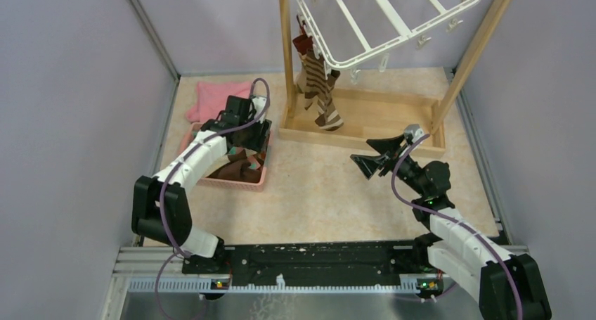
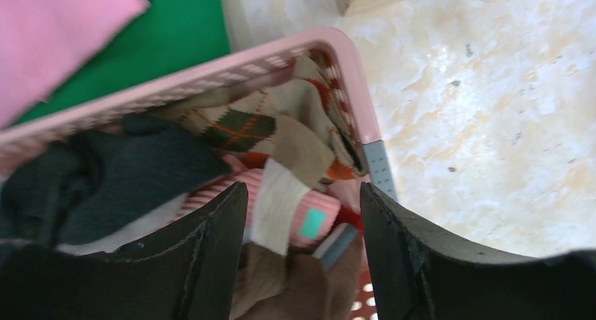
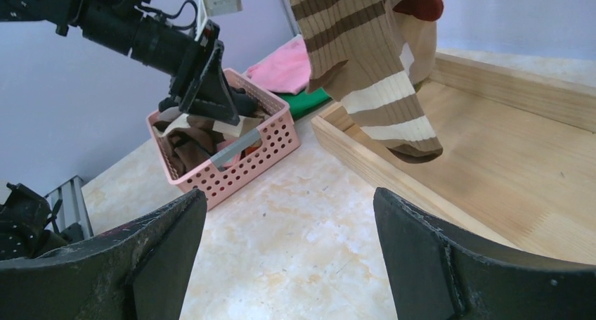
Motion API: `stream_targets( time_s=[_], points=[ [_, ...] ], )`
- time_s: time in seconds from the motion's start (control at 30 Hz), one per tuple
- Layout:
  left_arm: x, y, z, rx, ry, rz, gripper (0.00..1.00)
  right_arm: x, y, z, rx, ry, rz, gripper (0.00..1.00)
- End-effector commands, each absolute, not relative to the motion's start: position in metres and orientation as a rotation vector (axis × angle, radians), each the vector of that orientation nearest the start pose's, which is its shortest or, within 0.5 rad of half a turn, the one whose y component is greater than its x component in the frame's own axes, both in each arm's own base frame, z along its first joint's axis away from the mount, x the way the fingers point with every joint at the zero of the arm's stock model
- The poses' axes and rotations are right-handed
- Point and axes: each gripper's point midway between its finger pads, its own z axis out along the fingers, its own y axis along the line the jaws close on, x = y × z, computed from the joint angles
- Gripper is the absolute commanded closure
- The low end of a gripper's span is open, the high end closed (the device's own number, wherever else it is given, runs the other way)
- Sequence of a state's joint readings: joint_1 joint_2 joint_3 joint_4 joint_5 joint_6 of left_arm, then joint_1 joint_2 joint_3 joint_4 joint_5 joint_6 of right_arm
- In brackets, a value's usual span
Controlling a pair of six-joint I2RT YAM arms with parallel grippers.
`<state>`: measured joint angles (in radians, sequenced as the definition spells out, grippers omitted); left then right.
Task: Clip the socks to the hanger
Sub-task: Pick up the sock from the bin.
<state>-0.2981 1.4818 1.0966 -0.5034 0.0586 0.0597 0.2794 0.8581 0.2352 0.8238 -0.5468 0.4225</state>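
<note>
Brown-and-cream striped socks (image 1: 320,91) hang clipped from the near left corner of the white hanger (image 1: 393,21); they show close up in the right wrist view (image 3: 365,60). More socks lie heaped in the pink basket (image 1: 204,181): a brown-and-cream one (image 2: 281,200), an argyle one (image 2: 246,123) and a dark one (image 2: 119,172). My left gripper (image 1: 249,141) is open just above that heap (image 2: 303,214), its jaws either side of the brown-and-cream sock, holding nothing. My right gripper (image 1: 371,155) is open and empty above the table, in front of the wooden frame (image 3: 289,221).
The wooden post frame's base (image 1: 365,116) stands under the hanger, its front rail (image 3: 379,172) close to my right gripper. A pink cloth (image 1: 211,98) and a green cloth (image 2: 183,24) lie behind the basket. Walls close in on the left, right and back.
</note>
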Motion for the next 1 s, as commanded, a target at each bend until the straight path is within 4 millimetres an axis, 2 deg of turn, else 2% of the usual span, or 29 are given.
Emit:
stream_targets(
  time_s=[0.0,0.07,0.2,0.3,0.5,0.6,0.67,0.77,0.8,0.87,0.97],
  points=[
    [0.36,-0.1,0.156,0.693,2.314,-0.022,0.33,0.254,0.188,0.233,-0.402,1.371,0.963,0.12],
    [0.358,-0.105,0.16,0.819,2.246,-0.032,0.33,0.254,0.188,0.233,-0.404,1.37,0.964,0.12],
    [0.353,-0.11,0.143,1.058,2.168,-0.037,0.33,0.254,0.188,0.232,-0.404,1.374,0.965,0.12],
    [0.356,-0.105,0.126,1.089,2.232,-0.008,0.56,0.254,0.188,0.231,-0.404,1.378,0.967,0.12],
    [0.361,-0.105,0.099,1.086,2.361,-0.017,0.55,0.254,0.189,0.232,-0.409,1.378,0.971,0.12],
    [0.362,-0.102,0.093,1.069,2.391,0.006,0.54,0.254,0.189,0.231,-0.41,1.381,0.969,0.12],
    [0.363,-0.102,0.095,1.052,2.389,0.013,0.56,0.254,0.189,0.231,-0.41,1.38,0.97,0.12],
    [0.367,-0.109,0.117,0.975,2.348,-0.022,0.79,0.254,0.189,0.231,-0.411,1.38,0.97,0.12],
    [0.368,-0.112,0.127,0.95,2.325,-0.037,0.83,0.253,0.189,0.232,-0.412,1.379,0.971,0.12],
    [0.369,-0.113,0.148,0.88,2.273,-0.042,0.82,0.253,0.19,0.232,-0.414,1.378,0.975,0.12],
    [0.364,-0.111,0.161,0.84,2.236,-0.039,0.81,0.253,0.19,0.232,-0.414,1.379,0.976,0.12]
  ],
)
